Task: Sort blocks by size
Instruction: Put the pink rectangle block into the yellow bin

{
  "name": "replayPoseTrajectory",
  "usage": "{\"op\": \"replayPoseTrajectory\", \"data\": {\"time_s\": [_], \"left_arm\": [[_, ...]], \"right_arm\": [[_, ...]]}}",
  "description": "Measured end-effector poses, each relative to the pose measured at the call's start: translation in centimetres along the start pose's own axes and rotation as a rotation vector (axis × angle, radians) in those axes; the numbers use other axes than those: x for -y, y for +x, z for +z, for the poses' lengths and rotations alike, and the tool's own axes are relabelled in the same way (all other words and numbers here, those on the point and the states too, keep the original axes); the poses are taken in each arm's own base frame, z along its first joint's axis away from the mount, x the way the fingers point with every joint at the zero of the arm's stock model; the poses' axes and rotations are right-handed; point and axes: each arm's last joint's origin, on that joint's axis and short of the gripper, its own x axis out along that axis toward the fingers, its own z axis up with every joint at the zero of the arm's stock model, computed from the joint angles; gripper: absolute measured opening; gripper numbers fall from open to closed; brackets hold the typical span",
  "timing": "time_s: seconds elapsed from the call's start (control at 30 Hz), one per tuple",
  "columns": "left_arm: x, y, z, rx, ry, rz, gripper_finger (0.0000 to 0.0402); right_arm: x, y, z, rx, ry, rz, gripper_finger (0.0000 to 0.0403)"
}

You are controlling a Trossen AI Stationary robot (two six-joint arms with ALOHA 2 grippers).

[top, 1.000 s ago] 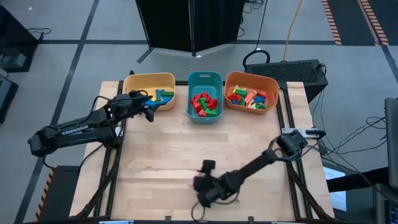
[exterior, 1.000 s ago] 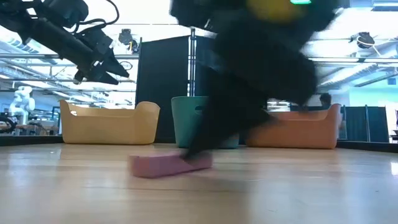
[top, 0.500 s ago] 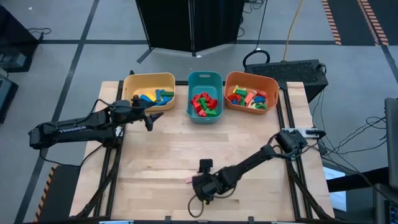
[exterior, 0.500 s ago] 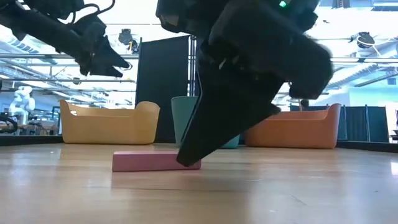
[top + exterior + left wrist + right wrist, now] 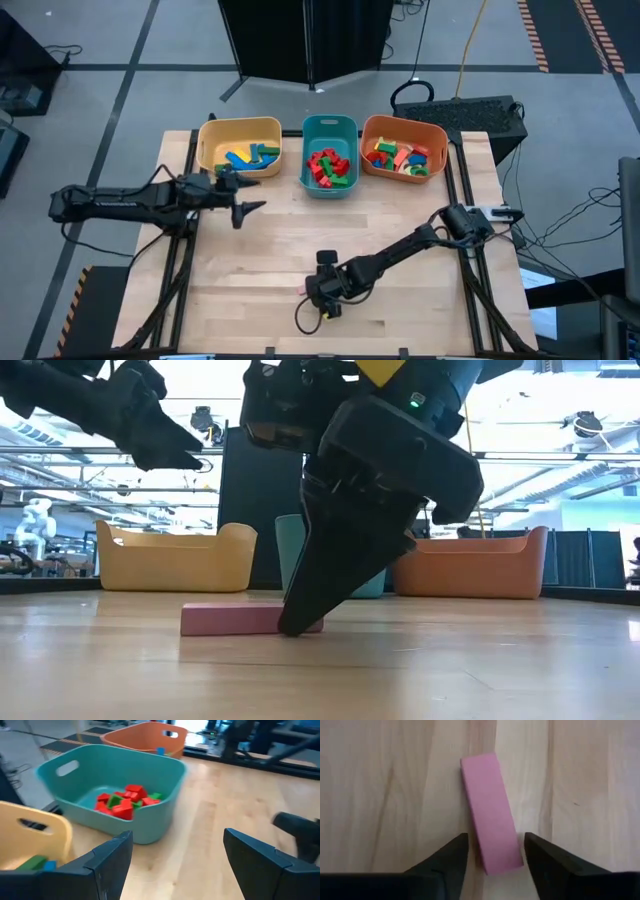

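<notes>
While the left gripper [image 5: 243, 205] hangs spread and empty near the yellow bin [image 5: 212, 135], the right gripper [image 5: 318, 298] straddles one end of the pink block [image 5: 490, 839] lying flat near the table's front edge, fingers not yet touching. Closing squarely across the narrow sides should prevent twisting.

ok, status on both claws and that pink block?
Right claw down at table, fingers straddling pink block, not clamped. Left claw open, hovering near yellow bin. Nothing in the way.

A lone block [image 5: 491, 839] lies between the right tool's [image 5: 492, 851] fingers.
</notes>
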Motion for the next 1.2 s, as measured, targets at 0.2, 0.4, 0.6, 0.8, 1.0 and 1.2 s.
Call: {"op": "replayPoseTrajectory", "data": {"time_s": [0.2, 0.4, 0.6, 0.8, 1.0, 1.2], "left_arm": [[1.5, -0.3, -0.2, -0.001, 0.083, -0.081, 0.0296], [2.8, -0.7, -0.4, 0.011, 0.185, -0.095, 0.0281], [3.9, -1.2, -0.6, 0.017, 0.222, -0.139, 0.0272], [4.7, -1.6, -0.7, 0.027, 0.245, -0.142, 0.0272], [5.8, -2.4, 0.6, 0.068, 0.244, -0.211, 0.0272], [6.6, -2.1, 0.8, 0.059, 0.261, -0.205, 0.0272]], "right_arm": [[0.0, 0.0, 0.0, -0.002, -0.001, 0.009, 0.0100], [0.1, 0.0, 0.0, -0.001, -0.002, -0.005, 0.0078], [0.7, 0.2, 0.2, 0.005, 0.007, -0.028, 0.0078], [1.4, -0.3, 0.3, 0.014, 0.009, -0.107, 0.0078], [2.1, -1.7, 1.0, 0.072, 0.018, -0.236, 0.0078], [2.6, -2.5, 1.4, 0.125, 0.034, -0.356, 0.0078]]}}
